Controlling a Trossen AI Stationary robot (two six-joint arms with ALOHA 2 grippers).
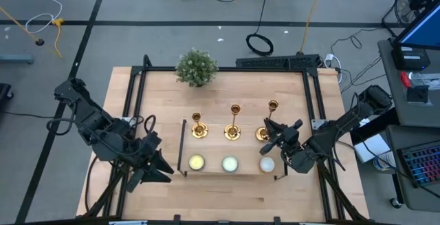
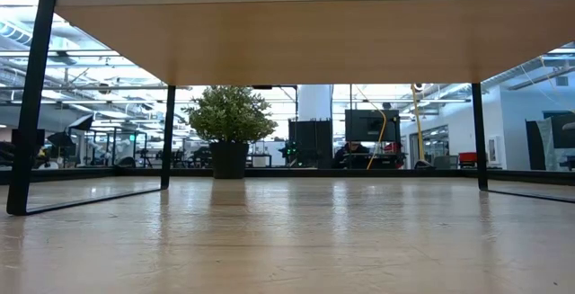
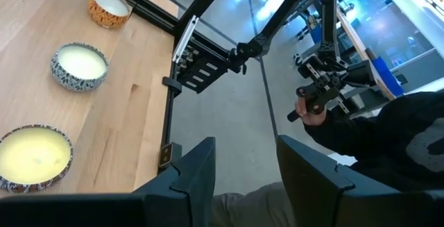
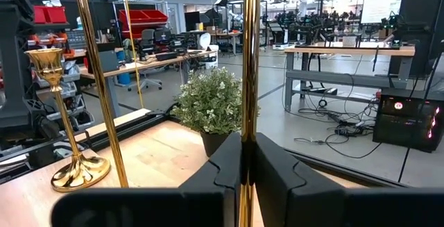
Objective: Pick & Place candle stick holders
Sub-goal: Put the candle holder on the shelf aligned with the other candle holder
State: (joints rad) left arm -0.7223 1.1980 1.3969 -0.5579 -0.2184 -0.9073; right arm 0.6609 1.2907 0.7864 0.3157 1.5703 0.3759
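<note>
Three gold candle stick holders stand in a row on a small raised wooden shelf (image 1: 213, 147): left (image 1: 198, 127), middle (image 1: 234, 126), right (image 1: 265, 126). My right gripper (image 1: 276, 137) reaches in from the table's right and is shut on the right one. In the right wrist view its thin stem runs up from between my fingers (image 4: 248, 147), with the other two holders (image 4: 73, 168) beyond. My left gripper (image 1: 162, 167) hovers off the shelf's left end. In the left wrist view it (image 3: 246, 175) stands open with nothing between its fingers. My right gripper pinches the right holder's thin stem (image 4: 248, 109) between its two fingers, below the cup. The fingers come in level from the table's right side and lie across the stem. The holder stands upright, its round base (image 1: 262, 135) apparently on the shelf.
Three round candles (image 1: 229, 163) sit along the shelf's near edge. A bushy green plant (image 1: 196, 67) stands at the table's far edge. The shelf has thin black legs (image 2: 31, 105). In the left wrist view a person (image 3: 395, 130) stands beyond the table.
</note>
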